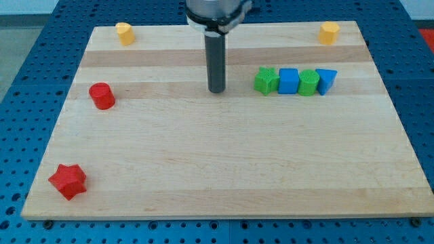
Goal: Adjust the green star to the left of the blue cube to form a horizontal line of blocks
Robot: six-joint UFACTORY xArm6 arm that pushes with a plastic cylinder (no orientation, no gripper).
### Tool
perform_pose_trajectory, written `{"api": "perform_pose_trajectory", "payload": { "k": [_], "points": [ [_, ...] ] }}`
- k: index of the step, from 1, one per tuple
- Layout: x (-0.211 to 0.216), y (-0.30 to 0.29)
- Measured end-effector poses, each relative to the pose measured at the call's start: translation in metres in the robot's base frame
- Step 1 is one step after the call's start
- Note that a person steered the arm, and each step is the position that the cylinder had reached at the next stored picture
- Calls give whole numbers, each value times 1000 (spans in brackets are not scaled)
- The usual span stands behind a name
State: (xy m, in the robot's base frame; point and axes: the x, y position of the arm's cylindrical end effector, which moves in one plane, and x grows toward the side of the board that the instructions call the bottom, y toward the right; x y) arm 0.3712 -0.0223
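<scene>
The green star [266, 80] sits at the left end of a row at the view's upper right, touching the blue cube [289, 80]. To the cube's right come a green block [308, 82] and a blue triangular block [326, 80]. The four stand in a horizontal line. My tip [216, 89] rests on the board to the left of the green star, with a gap between them about as wide as a block.
A yellow block [123, 32] sits at the top left and another yellow block [329, 32] at the top right. A red cylinder [102, 95] stands at the left. A red star [68, 180] lies at the bottom left of the wooden board [217, 169].
</scene>
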Motion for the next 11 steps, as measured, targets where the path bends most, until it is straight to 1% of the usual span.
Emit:
{"api": "perform_pose_trajectory", "payload": {
  "k": [1,2,4,5,11],
  "points": [
    [-36,11],
    [-45,43],
    [-45,108],
    [-45,116],
    [-33,112]
  ]
}}
